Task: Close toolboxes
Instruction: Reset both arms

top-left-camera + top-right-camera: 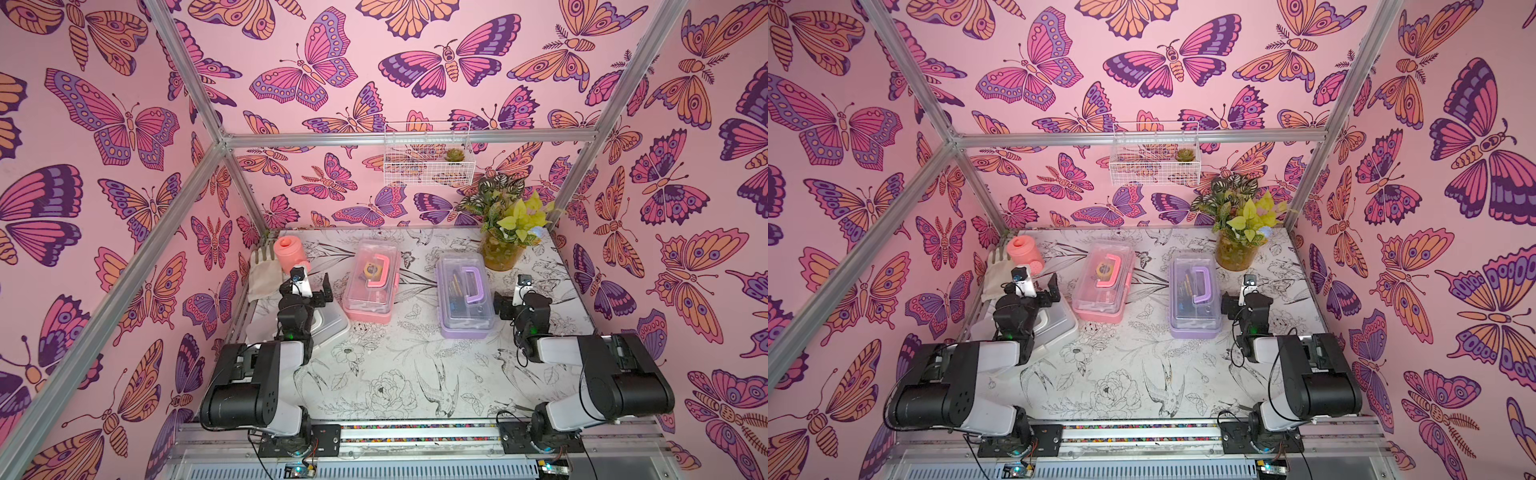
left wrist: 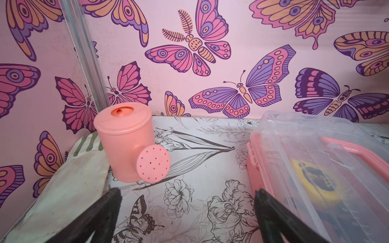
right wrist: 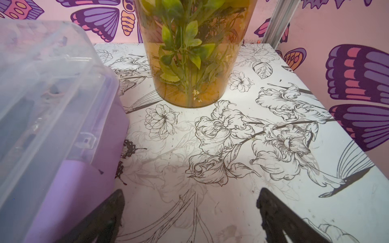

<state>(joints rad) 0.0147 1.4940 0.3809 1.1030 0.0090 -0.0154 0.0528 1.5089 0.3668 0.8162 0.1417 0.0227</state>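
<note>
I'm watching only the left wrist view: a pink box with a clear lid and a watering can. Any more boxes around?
Observer: Yes, a purple toolbox stands apart from the pink toolbox, with its clear lid down.
Operator: Is anything holding it?
Observer: No. The right end effector is open beside it and holds nothing.
Operator: Only two boxes, then?
Observer: There is a third. The white toolbox lies partly hidden under the left arm.
</note>
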